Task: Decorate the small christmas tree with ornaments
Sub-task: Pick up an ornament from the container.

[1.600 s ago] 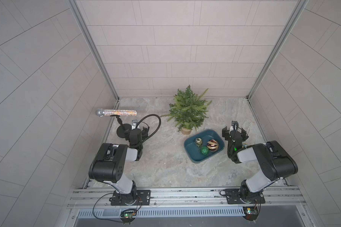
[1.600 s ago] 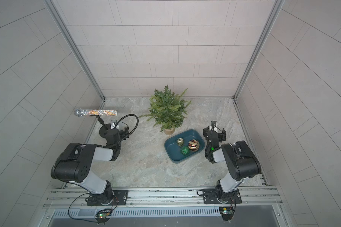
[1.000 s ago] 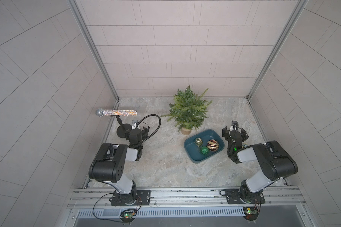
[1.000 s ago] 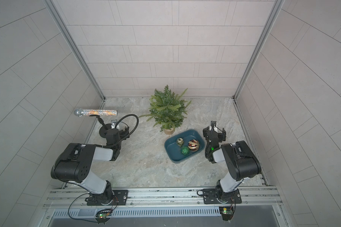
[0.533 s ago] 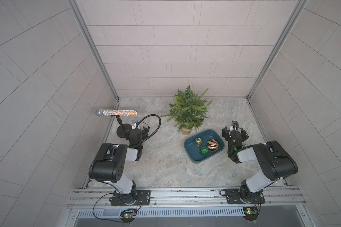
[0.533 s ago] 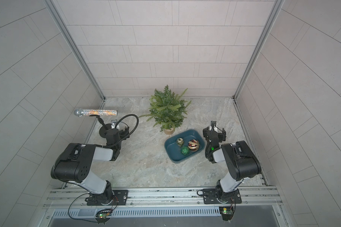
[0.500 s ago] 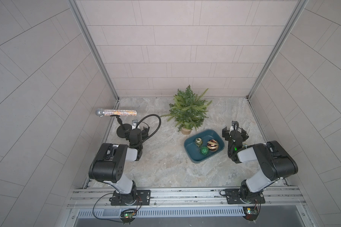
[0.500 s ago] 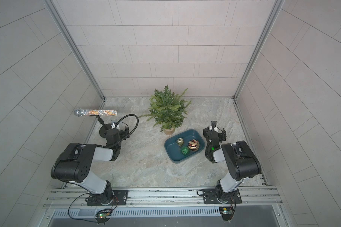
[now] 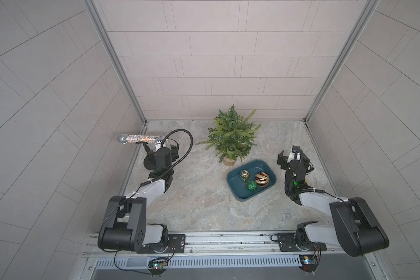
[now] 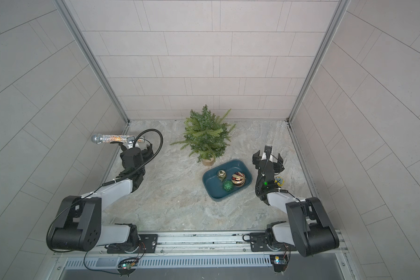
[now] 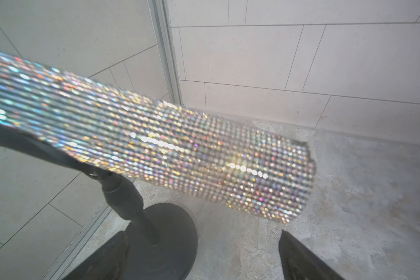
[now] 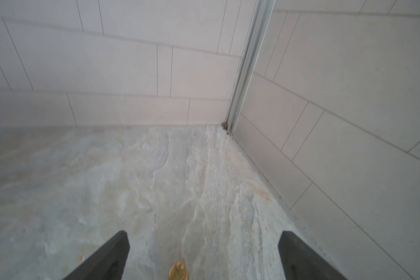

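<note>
While both arms rest low at the counter's (image 9: 199,206) sides, the small christmas tree (image 9: 230,135) stands upright in its tan pot (image 9: 229,162) toward the back wall, between the two arms. Just beside the pot, on the side nearer the arms' bases, a teal tray (image 9: 237,188) holds three ornaments close together: a gold ball (image 9: 244,173), a larger red-and-gold striped ball (image 9: 262,179) and a glittery green ball (image 9: 252,185).

At the counter's left edge, the left tool (image 9: 166,146) has its jaws spread wide and grips nothing. It sits close to a glittery silver microphone (image 9: 141,139) that lies level on a black stand (image 11: 170,230); whether tool and stand touch cannot be told.

To the right of the tray and apart from it, the right tool (image 10: 268,155) is likewise wide and empty, pointing toward the back corner. A gold cap (image 12: 178,271) shows low between its jaws in the right wrist view, and a top view shows a small bluish-gold object (image 10: 279,181) on the counter, mostly hidden by that arm.
</note>
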